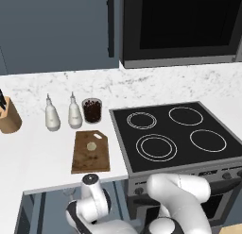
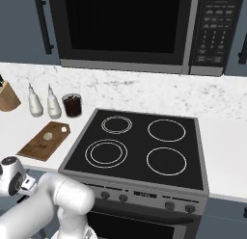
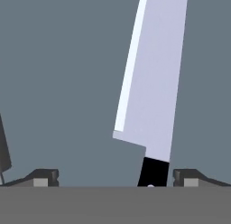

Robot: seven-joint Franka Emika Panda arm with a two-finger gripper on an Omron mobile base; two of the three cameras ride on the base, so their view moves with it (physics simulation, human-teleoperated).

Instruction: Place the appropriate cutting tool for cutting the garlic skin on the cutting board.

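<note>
Presently listed: cutting tool (image 3: 151,83), slim, rigid and likely light, blade slick and sharp, lying in a grey recess and running toward 12 o'clock. The gripper (image 3: 116,177) is spread wide, black handle between its tips, ungripped. Best hold: that handle; the cutting board (image 1: 90,155) carries the garlic (image 1: 91,146).

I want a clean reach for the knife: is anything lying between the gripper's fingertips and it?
Nothing visible does. In the hand view the knife lies on a flat grey surface, its black handle end between the two open fingertips, with bare gaps on both sides.
</note>
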